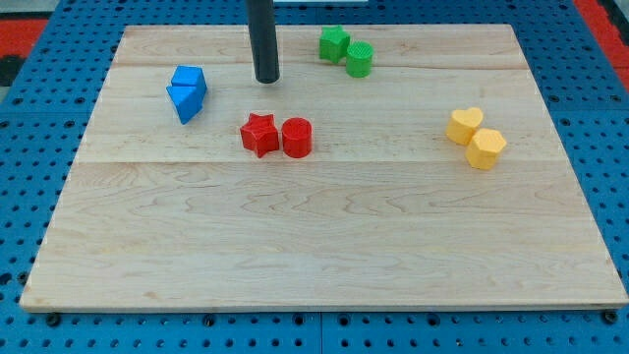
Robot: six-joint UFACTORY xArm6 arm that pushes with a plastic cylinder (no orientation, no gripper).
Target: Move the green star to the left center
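1. My tip [266, 80] rests on the wooden board [324, 256] in the upper centre of the frame; it is a plain rod with no jaws to open or close.
2. Green star [333, 43]: upper centre, right of my tip and apart from it, touching the green cylinder [360, 59].
3. Blue blocks [187, 91]: upper left.
4. Red star [259, 135] and red cylinder [297, 137]: below my tip.
5. Yellow blocks [476, 138]: right side.

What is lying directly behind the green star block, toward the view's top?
Behind the green star block only the bare pale wooden board shows, up to its far edge. The green cylinder block touches its right side. My tip stands apart, to its left.
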